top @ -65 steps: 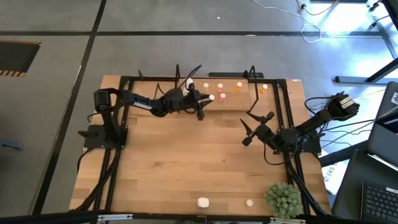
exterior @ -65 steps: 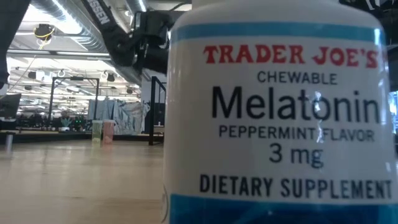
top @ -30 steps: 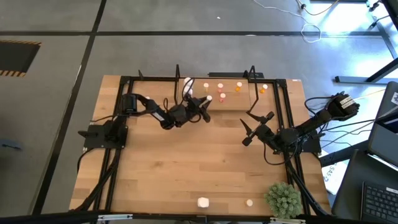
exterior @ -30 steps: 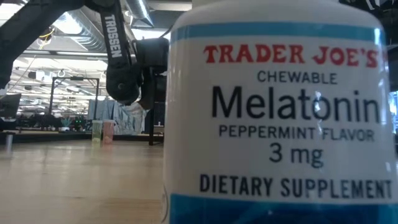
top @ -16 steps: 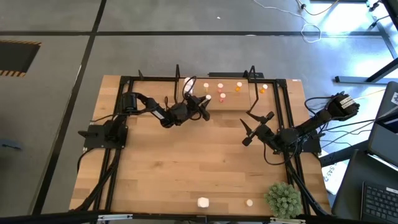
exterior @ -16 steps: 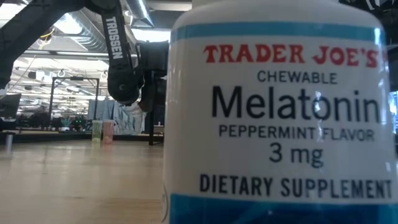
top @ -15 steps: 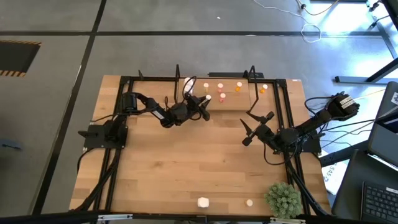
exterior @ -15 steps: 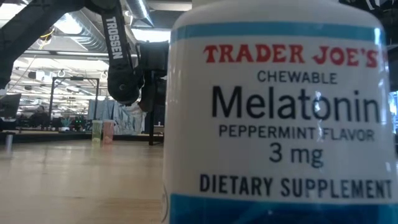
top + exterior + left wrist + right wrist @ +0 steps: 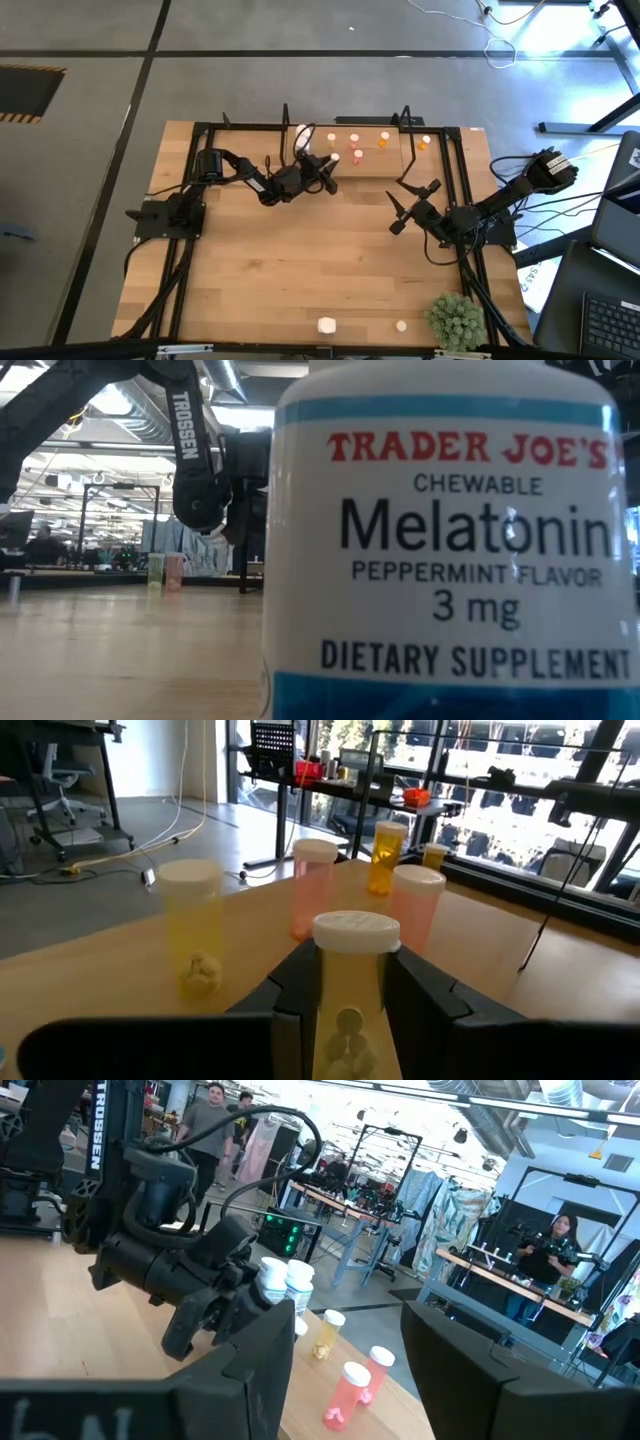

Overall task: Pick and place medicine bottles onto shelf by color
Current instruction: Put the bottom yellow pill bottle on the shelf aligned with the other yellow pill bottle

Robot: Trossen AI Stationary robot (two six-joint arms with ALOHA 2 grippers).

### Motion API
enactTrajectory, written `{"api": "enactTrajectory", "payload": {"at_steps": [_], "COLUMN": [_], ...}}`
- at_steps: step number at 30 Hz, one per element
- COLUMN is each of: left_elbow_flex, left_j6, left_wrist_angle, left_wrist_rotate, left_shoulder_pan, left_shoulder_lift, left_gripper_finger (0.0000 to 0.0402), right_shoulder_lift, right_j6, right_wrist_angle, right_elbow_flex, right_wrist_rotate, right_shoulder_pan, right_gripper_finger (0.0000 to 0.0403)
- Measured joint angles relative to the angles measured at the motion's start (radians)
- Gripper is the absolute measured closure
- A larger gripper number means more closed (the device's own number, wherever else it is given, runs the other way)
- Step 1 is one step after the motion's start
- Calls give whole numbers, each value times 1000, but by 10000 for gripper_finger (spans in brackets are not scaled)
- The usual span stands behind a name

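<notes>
The shelf [image 9: 395, 160] stands at the table's far edge with several small pink, orange and yellow medicine bottles upright on it, among them a yellow one [image 9: 190, 935] and a pink one [image 9: 314, 885]. My left gripper [image 9: 328, 168] is at the shelf's left part, shut on a yellowish bottle with a white cap [image 9: 352, 990]. My right gripper [image 9: 405, 207] waits open at the table's right, nothing between its fingers [image 9: 345, 1345]. A chunky white bottle [image 9: 326, 325] stands at the near edge and fills the low view [image 9: 450, 550]. My left gripper pinches the yellowish bottle's body [image 9: 350, 1005] just below the white cap, one finger [image 9: 300, 990] on each side. The fingers reach in level from the table's left. The bottle stands upright in the hold; its foot is out of view, so whether it rests on the shelf I cannot tell.
A second small pale bottle [image 9: 401, 325] and a green bushy plant [image 9: 455, 318] sit at the near right. The black frame [image 9: 180, 250] runs along the table's sides. People show in the room beyond [image 9: 212, 1120].
</notes>
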State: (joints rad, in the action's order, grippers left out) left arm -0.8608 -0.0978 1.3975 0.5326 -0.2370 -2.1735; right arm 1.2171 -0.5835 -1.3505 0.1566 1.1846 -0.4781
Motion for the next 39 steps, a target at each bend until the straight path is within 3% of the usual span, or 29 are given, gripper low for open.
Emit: {"api": "enactTrajectory", "payload": {"at_steps": [12,21,39], "left_elbow_flex": [0,0,0], "left_j6": [3,43,26], "left_wrist_angle": [-19,-1,3], "left_wrist_rotate": [-9,-83,-79], "left_shoulder_pan": [-14,-34,-34], "left_shoulder_lift": [0,0,0], "left_gripper_finger": [320,320,320], "right_shoulder_lift": [0,0,0], "right_j6": [0,0,0], "right_wrist_angle": [0,0,0], "right_elbow_flex": [0,0,0], "right_wrist_rotate": [0,0,0], "right_shoulder_pan": [0,0,0], "right_gripper_finger": [215,215,214]}}
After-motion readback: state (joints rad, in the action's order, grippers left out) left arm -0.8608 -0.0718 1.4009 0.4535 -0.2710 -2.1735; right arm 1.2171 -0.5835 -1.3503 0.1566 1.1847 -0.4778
